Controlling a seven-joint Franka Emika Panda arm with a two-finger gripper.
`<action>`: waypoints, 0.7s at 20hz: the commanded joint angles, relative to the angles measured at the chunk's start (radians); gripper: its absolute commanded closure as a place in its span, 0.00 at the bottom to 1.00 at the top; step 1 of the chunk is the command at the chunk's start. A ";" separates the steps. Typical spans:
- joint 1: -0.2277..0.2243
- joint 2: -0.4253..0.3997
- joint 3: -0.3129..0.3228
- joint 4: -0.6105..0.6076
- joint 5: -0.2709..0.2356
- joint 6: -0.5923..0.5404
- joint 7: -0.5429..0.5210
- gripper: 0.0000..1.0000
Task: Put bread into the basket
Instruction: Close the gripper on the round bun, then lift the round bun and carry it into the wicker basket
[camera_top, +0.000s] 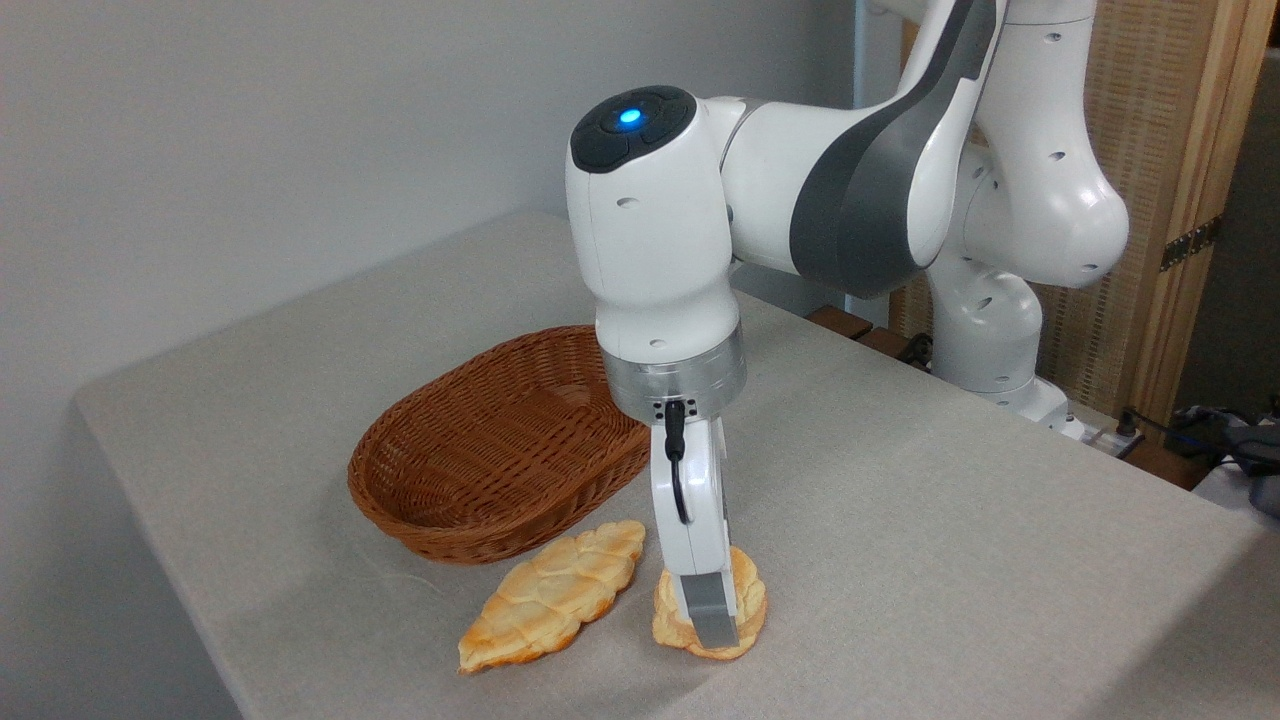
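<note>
Grey cloth covers the table (900, 520). Counted on it: two pieces of bread, one basket, one robot arm.

Bread, first piece: the small round bun (745, 592), golden with a toasted orange edge, lies on the cloth near the front edge, to the right of the basket and apart from it. Second piece: a long flat braided loaf (550, 595), lying just left of the bun, its far tip close to the basket's front rim; whether it touches is hard to tell.

Basket (500, 450): oval, brown wicker, shallow sloping sides. Nothing shows inside it, though the arm hides its right end.

Arm (850, 190): white and grey, a blue light on its top, wrist pointing straight down. Gripper (712, 620) is at the bun, with the near finger (710, 605) in front of the bread and its tip a little above the cloth. The far finger is hidden, so whether the bun is clamped cannot be told.
</note>
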 joint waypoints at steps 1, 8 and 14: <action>-0.007 -0.001 0.008 -0.022 0.013 0.021 0.013 0.01; -0.010 -0.001 0.006 -0.021 0.012 0.021 0.009 0.47; -0.010 -0.009 0.006 -0.019 0.012 0.013 -0.001 0.48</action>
